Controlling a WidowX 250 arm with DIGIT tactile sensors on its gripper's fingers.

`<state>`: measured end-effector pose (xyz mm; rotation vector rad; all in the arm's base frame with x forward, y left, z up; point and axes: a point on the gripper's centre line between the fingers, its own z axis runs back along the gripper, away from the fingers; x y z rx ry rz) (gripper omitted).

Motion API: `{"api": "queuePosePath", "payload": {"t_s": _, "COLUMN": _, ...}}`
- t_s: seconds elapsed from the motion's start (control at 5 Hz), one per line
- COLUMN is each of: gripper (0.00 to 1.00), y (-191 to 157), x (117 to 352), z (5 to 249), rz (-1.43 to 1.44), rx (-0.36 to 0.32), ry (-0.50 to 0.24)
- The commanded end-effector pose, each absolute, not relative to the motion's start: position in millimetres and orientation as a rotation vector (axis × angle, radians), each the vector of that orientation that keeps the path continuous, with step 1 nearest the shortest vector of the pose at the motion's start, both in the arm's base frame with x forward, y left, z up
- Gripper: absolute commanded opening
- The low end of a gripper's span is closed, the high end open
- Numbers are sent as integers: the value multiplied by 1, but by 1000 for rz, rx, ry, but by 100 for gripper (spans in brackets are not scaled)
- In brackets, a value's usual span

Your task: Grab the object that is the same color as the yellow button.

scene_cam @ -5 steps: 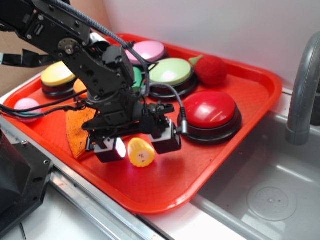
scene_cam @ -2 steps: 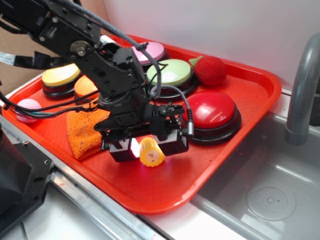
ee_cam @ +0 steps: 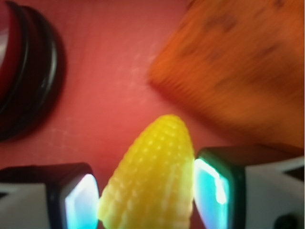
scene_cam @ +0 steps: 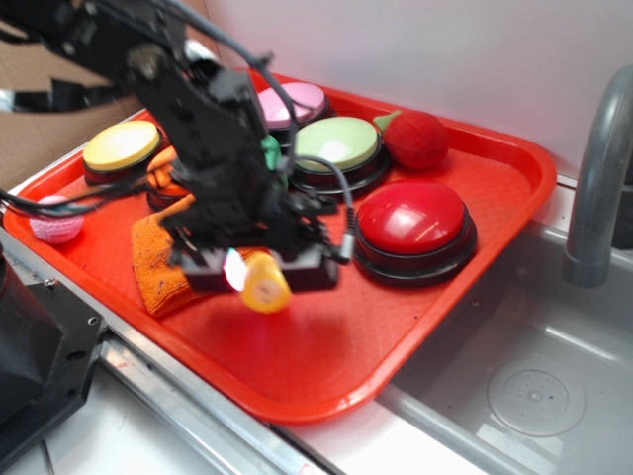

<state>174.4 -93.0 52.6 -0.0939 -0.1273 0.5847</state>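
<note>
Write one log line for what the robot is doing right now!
gripper: shut on small yellow ribbed plastic corn | corn: between fingers, above red plastic tray | yellow button: untouched

Yellow ribbed corn stub (scene_cam: 265,287) raised; pale yellow button (scene_cam: 121,144) behind.

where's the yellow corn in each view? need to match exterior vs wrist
Exterior: corn sits left of centre, between the gripper fingers, above the tray.
Wrist: corn fills bottom centre, between the two fingers.
Shared landmark: the orange cloth beside it, upper right in wrist.
</note>
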Motion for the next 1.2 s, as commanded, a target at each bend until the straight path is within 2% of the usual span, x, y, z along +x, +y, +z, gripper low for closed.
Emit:
{"api": "queuePosePath", "payload": {"t_s": 0.0, "gripper": 0, "y": -48, "x": 200, "z": 105, "rz": 461, "rx": -104, "ry": -115}}
{"api": "queuePosePath", "payload": {"t_s": 0.2, "gripper": 0, "y": -35, "x": 206, "z": 124, "rz": 382, "rx": -106, "ry": -129}}
{"api": "queuePosePath", "payload": {"t_s": 0.4, "gripper": 0, "y": -23, "x": 207, "z": 141, "rz": 310, "rx": -142, "ry": -154}}
{"api": "queuePosePath", "payload": {"t_s": 0.6, "gripper": 0, "y": -11, "x": 207, "z": 153, "rz": 293, "rx": -123, "ry": -165}}
{"api": "queuePosePath", "payload": {"t_s": 0.8, "gripper": 0, "y": -3, "x": 203, "z": 157, "rz": 307, "rx": -136, "ry": -199}}
{"api": "queuePosePath", "payload": {"t_s": 1.0, "gripper": 0, "y": 0, "x": 198, "z": 158, "rz": 298, "rx": -130, "ry": -157}}
